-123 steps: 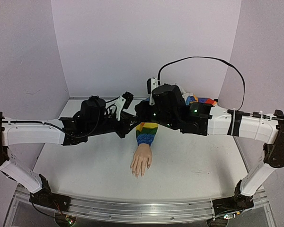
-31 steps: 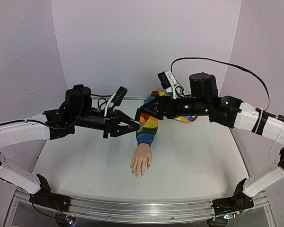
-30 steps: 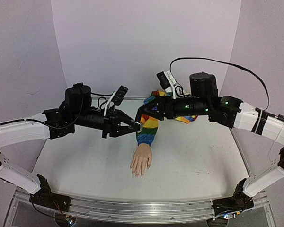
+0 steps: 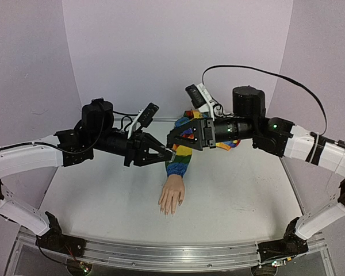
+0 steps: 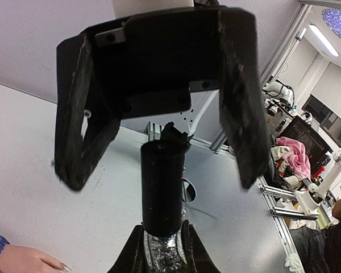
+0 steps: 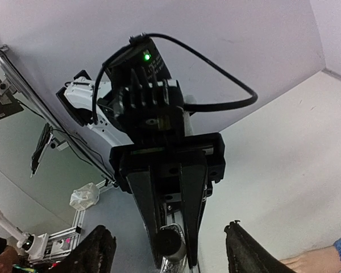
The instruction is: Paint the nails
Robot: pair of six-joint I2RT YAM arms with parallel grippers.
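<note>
Over mid-table, well up off the surface, held bottle [image 5: 163, 255] pinched by its glass base in left gripper [image 4: 165, 153], with cap [image 5: 162, 187] pointing out toward right arm. Raised it there, probably, to give right arm an end-on reach at cap.

Faced right gripper [image 4: 172, 141] straight at it with jaws spread, one either side of cap. Noted clear gaps on both sides in left wrist view, so no grip there yet. Judged this as lining up to clamp and unscrew cap. Presumed brush under cap, not visible.

Found hand [image 4: 171, 196] lying flat on table [image 4: 92, 195] below and nearer the bases, fingers toward near edge, well apart from both grippers. Traced sleeve [image 4: 179, 160] back from wrist to under the grippers.

Placed nails [image 4: 168, 211] at those fingertips, far too small in top view to read colour. Caught one nail at bottom-left of left wrist view, pale and shiny; could not tell painted or not.

Rated task as early: bottle capped, nothing near nails. Needed next: right jaws closing square on cap, then twisting while left pinch resisted. Flagged risk: narrow pinch on smooth glass, so possible swivel or slip under torque, or a drop onto sleeve directly below.
</note>
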